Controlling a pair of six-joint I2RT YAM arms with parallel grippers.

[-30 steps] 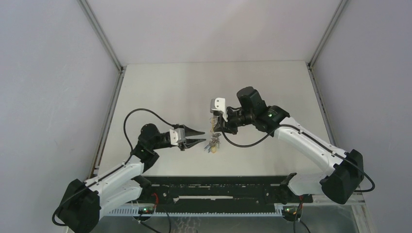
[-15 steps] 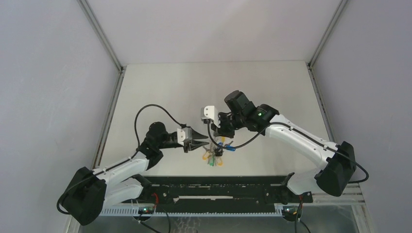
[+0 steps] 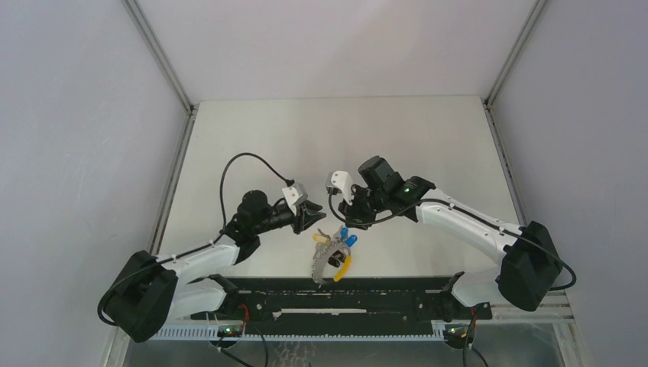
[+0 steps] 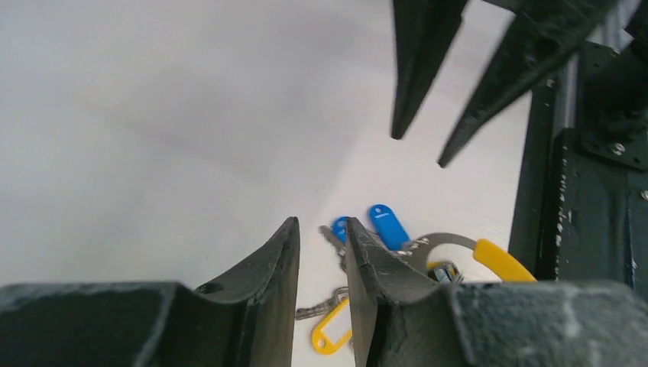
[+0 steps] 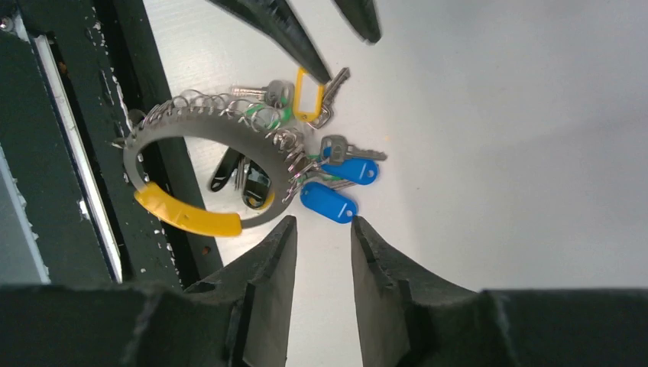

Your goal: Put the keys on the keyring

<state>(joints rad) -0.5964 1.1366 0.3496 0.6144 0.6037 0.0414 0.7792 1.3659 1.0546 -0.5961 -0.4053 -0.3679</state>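
Note:
The keyring (image 3: 330,258), a grey metal ring with a yellow band (image 5: 187,218), is tilted up, still toppling onto the white table near the front rail. Blue tags (image 5: 328,202), a yellow tag (image 5: 308,95) and plain silver keys hang from its small loops. Two black-headed keys (image 5: 256,191) lie inside the ring's loop; I cannot tell if they are threaded on. My right gripper (image 5: 322,220) hovers open just beside the blue tags, holding nothing. My left gripper (image 4: 322,222) stands open and empty above the bunch, with a blue tag (image 4: 390,225) beyond its tips.
The black rail (image 3: 344,294) runs along the table's near edge, and part of the ring is close against it (image 5: 69,115). The two grippers' fingertips point at each other a short way apart over the bunch. Grey walls enclose the table.
The right gripper came down and left, opened, and let go of the keyring, which is now toppling onto the table. The left arm came down and turned.

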